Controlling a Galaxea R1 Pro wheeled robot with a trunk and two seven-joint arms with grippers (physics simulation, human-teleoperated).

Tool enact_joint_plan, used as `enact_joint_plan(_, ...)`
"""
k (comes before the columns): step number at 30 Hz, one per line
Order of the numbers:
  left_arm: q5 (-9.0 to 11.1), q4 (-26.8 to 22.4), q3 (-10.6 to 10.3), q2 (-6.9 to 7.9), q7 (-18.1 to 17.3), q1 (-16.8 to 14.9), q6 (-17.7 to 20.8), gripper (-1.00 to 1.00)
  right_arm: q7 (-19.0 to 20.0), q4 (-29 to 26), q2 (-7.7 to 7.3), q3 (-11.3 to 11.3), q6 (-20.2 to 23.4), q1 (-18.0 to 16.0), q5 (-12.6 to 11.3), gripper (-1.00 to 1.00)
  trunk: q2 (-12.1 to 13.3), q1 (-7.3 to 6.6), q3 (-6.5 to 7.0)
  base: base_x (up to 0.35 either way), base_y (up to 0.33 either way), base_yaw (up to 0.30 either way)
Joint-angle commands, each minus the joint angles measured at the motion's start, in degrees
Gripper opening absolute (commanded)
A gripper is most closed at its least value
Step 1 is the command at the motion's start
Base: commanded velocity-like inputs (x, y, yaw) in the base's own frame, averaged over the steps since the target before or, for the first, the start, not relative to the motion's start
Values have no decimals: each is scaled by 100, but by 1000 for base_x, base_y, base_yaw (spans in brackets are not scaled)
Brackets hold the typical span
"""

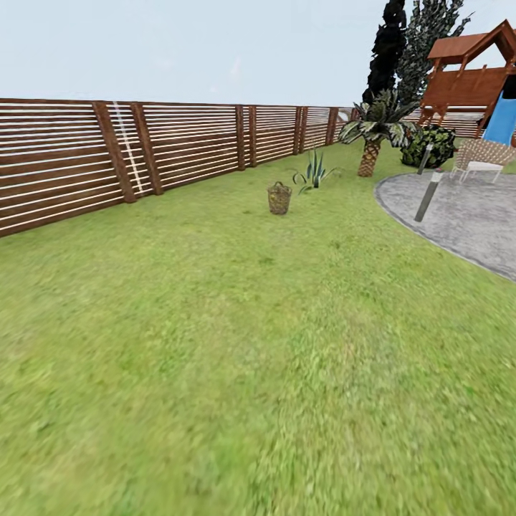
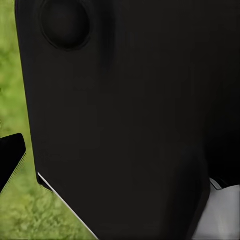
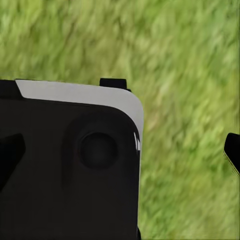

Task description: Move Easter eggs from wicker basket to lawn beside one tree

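- Gripper states: cannot tell for either; both wrist views look onto dark robot body and grass.
- Wicker basket [image 1: 279, 198] stands far ahead on the lawn [image 1: 236, 344]; egg removal apparently not begun.

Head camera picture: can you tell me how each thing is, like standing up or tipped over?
wicker basket: upright on the lawn, far ahead; contents too small to tell.
palm tree: standing, beyond the basket.
spiky plant: upright, just behind the basket.
lamp post: upright, on the grey paving.
wooden fence: standing, unbroken.
woven chair: upright by the paving.
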Motion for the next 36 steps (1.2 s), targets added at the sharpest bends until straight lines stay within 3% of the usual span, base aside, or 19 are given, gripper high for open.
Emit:
enact_joint_plan(1, 7, -4, 19, -3, -5, 1, -8, 100, -6, 6, 0, 5, -13, -3, 9, 100, -2, 3, -4, 336, 0, 0)
enact_joint_plan(36, 9, 6, 19, 0, -5, 1, -8, 100, 5, -133, 2, -13, 25, -55, 19, 100, -2, 3, -4, 336, 0, 0)
